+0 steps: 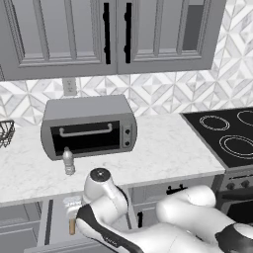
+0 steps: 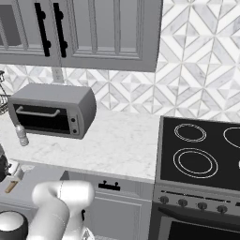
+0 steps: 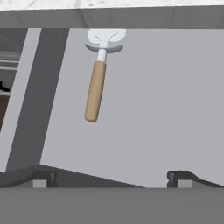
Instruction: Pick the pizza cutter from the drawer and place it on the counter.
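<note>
The pizza cutter lies flat on the grey floor of the open drawer. Its tan wooden handle points toward me and its silvery round blade sits at the drawer's far end, under the counter edge. My gripper hovers above the drawer, short of the handle's near end and a little to its right. It is open, with nothing between its fingertips. From the base, the pizza cutter shows beside my arm, in the drawer below the white marble counter. The pizza cutter also shows at the far left.
A grey toaster oven stands on the counter with a small shaker bottle in front of it. A wire basket sits at the far left. The black stovetop lies to the right. Grey wall cabinets hang above.
</note>
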Motion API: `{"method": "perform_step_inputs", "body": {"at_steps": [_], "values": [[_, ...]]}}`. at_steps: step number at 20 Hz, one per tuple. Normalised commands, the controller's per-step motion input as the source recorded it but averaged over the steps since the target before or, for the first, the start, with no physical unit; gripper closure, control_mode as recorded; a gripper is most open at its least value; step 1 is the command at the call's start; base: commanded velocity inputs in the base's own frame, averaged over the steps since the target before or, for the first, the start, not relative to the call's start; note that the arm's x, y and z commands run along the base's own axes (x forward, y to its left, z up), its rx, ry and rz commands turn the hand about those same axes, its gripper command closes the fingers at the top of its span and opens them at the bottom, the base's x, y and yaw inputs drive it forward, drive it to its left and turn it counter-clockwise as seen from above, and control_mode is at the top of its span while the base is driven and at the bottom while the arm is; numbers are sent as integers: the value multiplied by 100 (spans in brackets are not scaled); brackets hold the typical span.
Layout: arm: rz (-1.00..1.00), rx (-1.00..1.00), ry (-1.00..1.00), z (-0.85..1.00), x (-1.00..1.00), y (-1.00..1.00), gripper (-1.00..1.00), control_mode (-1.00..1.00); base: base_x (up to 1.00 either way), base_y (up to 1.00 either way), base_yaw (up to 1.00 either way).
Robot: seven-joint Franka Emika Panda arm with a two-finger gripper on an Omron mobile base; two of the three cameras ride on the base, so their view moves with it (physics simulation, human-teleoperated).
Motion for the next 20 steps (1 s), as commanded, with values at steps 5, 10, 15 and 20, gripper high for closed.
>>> {"method": "perform_step_inputs", "body": {"at_steps": [5, 10, 15, 20], "values": [[0, 0, 7, -78, 4, 35, -100, -100, 0, 0, 0], [0, 0, 7, -62, 0, 28, -100, -100, 0, 0, 0], [0, 0, 5, -25, -11, 13, -100, -100, 0, 0, 0], [0, 0, 9, -18, -49, 19, -100, -100, 0, 0, 0]]}}
